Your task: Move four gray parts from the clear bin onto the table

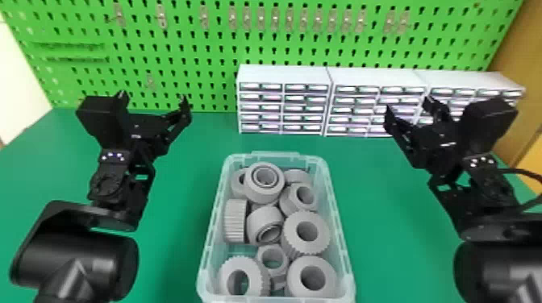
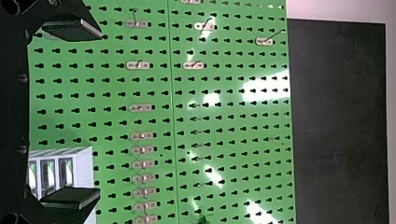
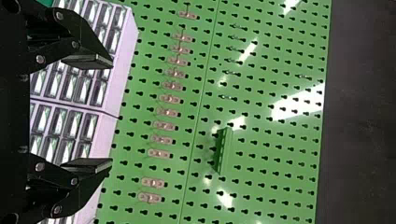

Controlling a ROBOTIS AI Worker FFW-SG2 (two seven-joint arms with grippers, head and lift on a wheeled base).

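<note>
Gray parts lie, above the green worktop, heaped in the clear bin. The left end effector and right end effector are empty, fingers spread. The topmost far ring sits low and rightward of the left one, seemingly the nearer. Lower pieces are buried; the bin's near edge is cut off.

Bright glare (whitish streaks) marks the pegboard.

Left pincer open; green pegboard, hooks, white drawer unit.
</note>
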